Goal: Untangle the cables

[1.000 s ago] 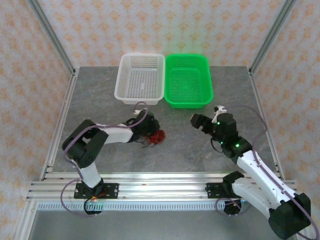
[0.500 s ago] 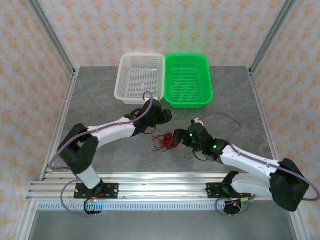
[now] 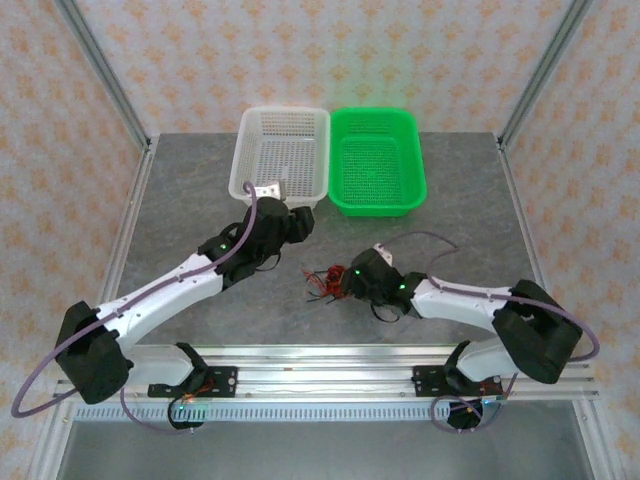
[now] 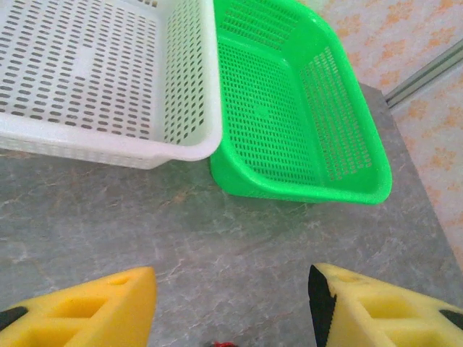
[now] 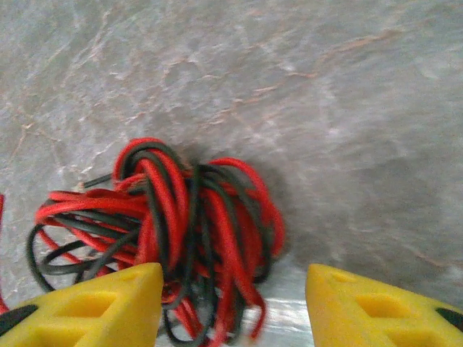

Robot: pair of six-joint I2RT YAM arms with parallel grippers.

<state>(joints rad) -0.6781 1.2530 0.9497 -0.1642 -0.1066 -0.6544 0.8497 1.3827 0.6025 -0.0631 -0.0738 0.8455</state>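
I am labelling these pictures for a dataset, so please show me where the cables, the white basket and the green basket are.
cables (image 5: 181, 224), right wrist view, middle of the tangle.
white basket (image 4: 192, 72), left wrist view, right side wall.
green basket (image 4: 333, 108), left wrist view, right inner wall.

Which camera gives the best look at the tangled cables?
Right wrist: the cables sit close up, red and black loops individually traceable. Top external shows them as a small clump; left wrist catches a red sliver at its bottom edge.
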